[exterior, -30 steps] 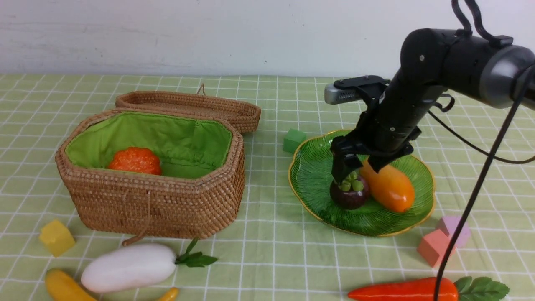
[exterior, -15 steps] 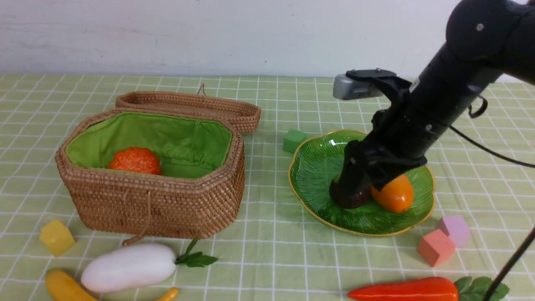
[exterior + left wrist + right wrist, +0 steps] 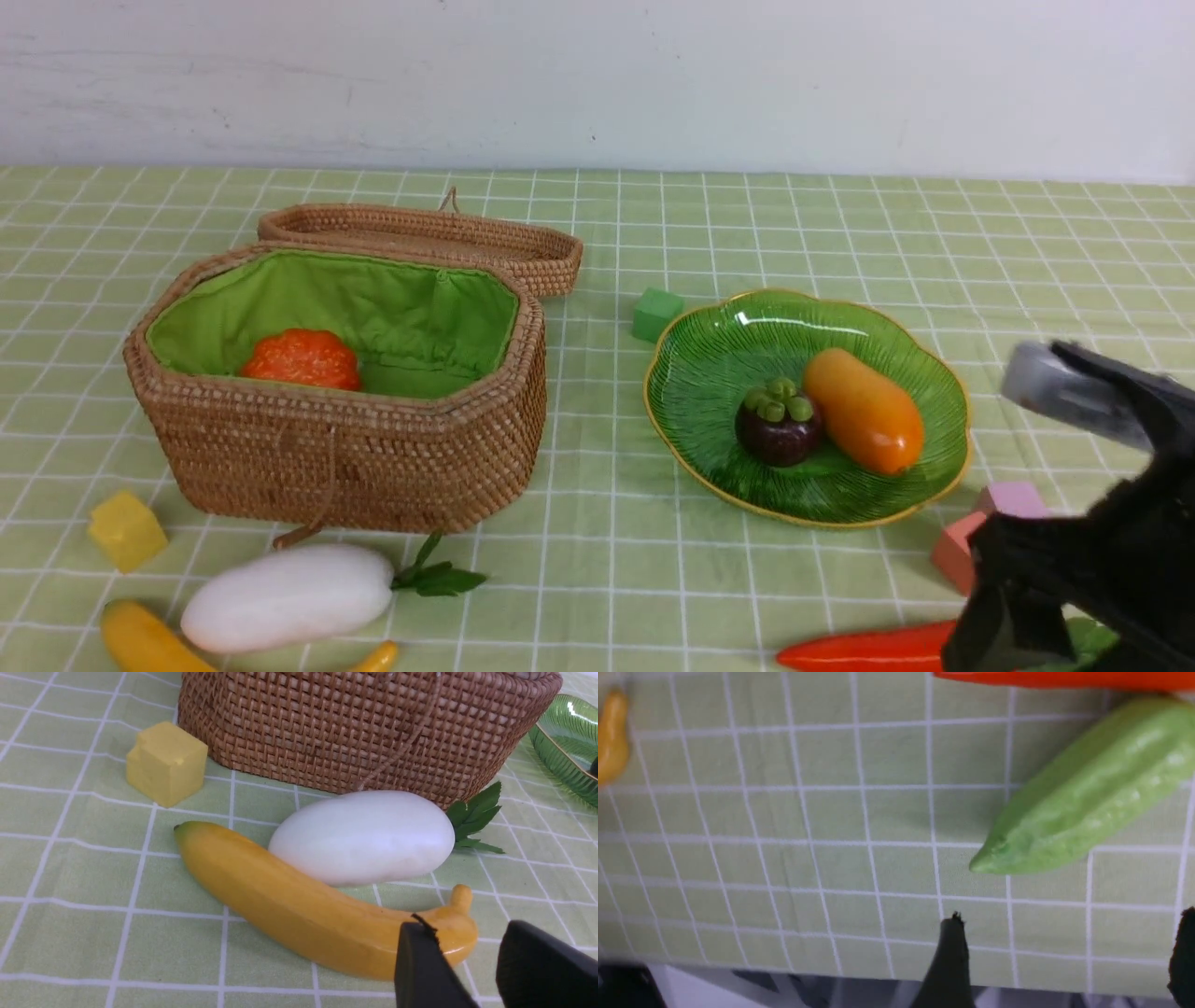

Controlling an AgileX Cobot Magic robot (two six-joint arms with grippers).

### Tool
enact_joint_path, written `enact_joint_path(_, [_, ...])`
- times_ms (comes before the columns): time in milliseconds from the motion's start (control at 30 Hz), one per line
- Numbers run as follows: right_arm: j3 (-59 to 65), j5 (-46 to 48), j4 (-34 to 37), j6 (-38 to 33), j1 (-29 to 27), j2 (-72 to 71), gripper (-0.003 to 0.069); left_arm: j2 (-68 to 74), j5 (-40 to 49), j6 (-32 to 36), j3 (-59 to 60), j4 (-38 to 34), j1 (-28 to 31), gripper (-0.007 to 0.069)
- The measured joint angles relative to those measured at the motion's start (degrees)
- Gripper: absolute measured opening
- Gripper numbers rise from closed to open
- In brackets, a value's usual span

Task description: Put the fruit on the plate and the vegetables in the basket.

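Two fruits, mango [image 3: 864, 411] and mangosteen [image 3: 780, 425], lay plated; my right fingers [image 3: 1069, 956], spread and empty, were over the table [image 3: 822, 858], probably needing careful lowering toward a vegetable.

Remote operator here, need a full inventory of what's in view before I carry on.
basket: one, brown, green-lined, left
lid: one, brown, behind basket
pumpkin: one, orange, in basket
plate: one, green, gold-rimmed
mangosteen: one, purple, on plate
mango: one, orange-yellow, on plate
radish: one, white, before basket
banana: one, yellow, beside radish
carrot: one, red-orange, front right
green vegetable: one, beside carrot
foam cubes: four; yellow, green, pink, purple
end effectors: two, black; left, right
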Motion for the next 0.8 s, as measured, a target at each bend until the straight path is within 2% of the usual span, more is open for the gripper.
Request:
enact_joint_path(133, [9.59,-5.85,-0.13,15.49,0.00,-4.99,0.0580,0.00,0.00,0.00,0.00,0.00,0.00,0.0239])
enact_joint_path(200, [12.16,-8.29,-0.13,17.35,0.00,-5.30,0.0580,0.00,0.00,0.00,0.00,0.00,0.00,0.0239])
enact_joint_path(233, [14.80,-12.53,-0.13,18.86,0.00,-5.10,0.0580,0.00,0.00,0.00,0.00,0.00,0.00,0.0239])
enact_joint_path(433, [16.70,-25.27,-0.41,19.85,0.00,0.26,0.0580,0.00,0.00,0.00,0.00,0.00,0.00,0.0239])
enact_joint_path(633, [16.70,-27.58,-0.37,19.31,0.27,8.79,0.0580,0.00,0.00,0.00,0.00,0.00,0.00,0.0239])
enact_joint_path(800, [16.70,-30.28,-0.31,15.90,2.30,14.23,0.0571,0.00,0.00,0.00,0.00,0.00,0.00,0.0239])
